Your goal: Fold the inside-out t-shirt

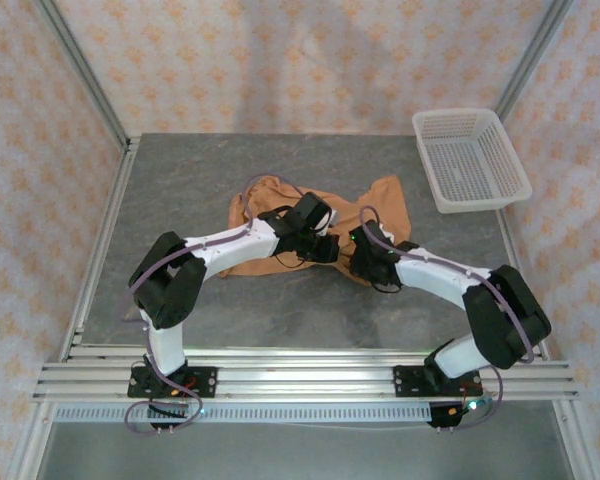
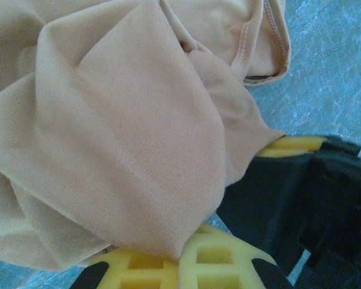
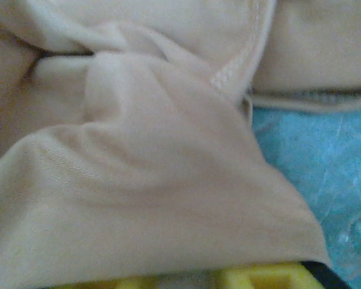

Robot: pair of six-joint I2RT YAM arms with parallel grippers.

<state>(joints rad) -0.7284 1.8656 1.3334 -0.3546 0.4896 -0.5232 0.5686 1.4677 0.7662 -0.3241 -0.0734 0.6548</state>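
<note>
The inside-out t-shirt (image 1: 280,205) lies crumpled in an orange-tan heap at the middle of the table, a stitched hem (image 2: 246,45) showing. My left gripper (image 1: 325,247) sits at the heap's near edge. Its yellow fingertips (image 2: 222,256) are shut on a fold of the cloth (image 2: 138,162). My right gripper (image 1: 366,256) is close beside it on the right, at the same edge. Cloth (image 3: 144,192) drapes over its yellow fingers (image 3: 265,277) and hides the gap. One yellow finger (image 2: 292,144) of it touches the cloth in the left wrist view.
A white plastic mesh basket (image 1: 455,117) stands at the back right corner of the grey table (image 1: 180,190). Metal frame rails run along the left and right table edges. The two wrists are nearly touching over the shirt.
</note>
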